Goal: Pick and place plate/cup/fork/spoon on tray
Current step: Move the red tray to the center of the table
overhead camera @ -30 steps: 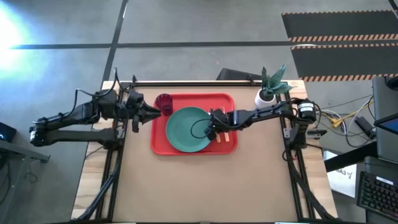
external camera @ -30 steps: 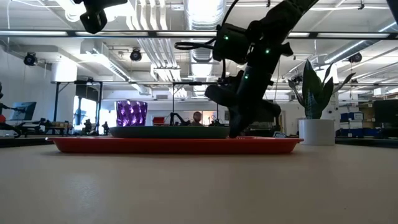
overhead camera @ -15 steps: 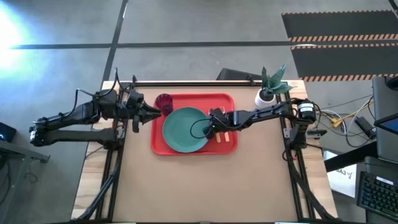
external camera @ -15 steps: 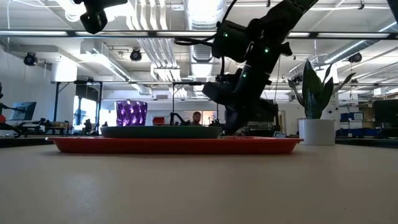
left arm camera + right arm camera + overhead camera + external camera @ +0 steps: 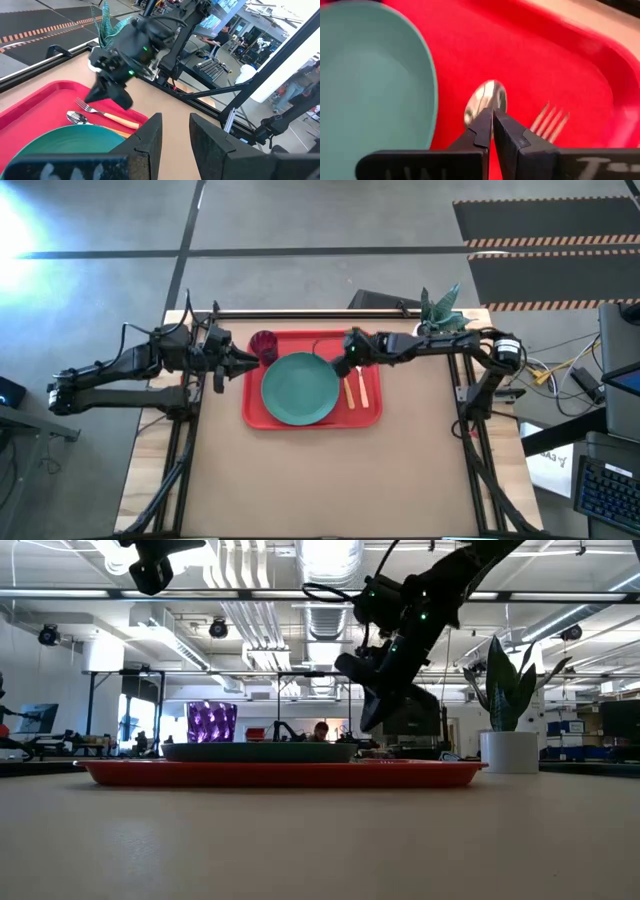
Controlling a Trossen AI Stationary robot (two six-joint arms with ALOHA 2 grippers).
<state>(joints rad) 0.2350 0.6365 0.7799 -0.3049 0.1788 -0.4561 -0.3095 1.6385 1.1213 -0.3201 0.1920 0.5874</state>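
Note:
The red tray (image 5: 365, 345) lies at the table's far middle. On it rest the teal plate (image 5: 300, 387), the purple cup (image 5: 264, 343) at its far left corner, and the spoon (image 5: 349, 391) and fork (image 5: 363, 389) side by side to the right of the plate. My right gripper (image 5: 346, 362) is shut and empty. It hangs above the tray near the spoon's bowl (image 5: 485, 102) and the fork's tines (image 5: 550, 122), clear of both in the low view (image 5: 365, 726). My left gripper (image 5: 246, 362) is open and empty beside the tray's left rim.
A white pot with a green plant (image 5: 432, 330) stands at the table's far right, just behind my right arm. Bare tabletop (image 5: 330, 480) stretches from the tray to the near edge.
My right gripper has risen off the tray and drawn back toward the table's far edge, away from the plate's right rim. The plate has slid a little toward the tray's left side. The fork and spoon now show uncovered.

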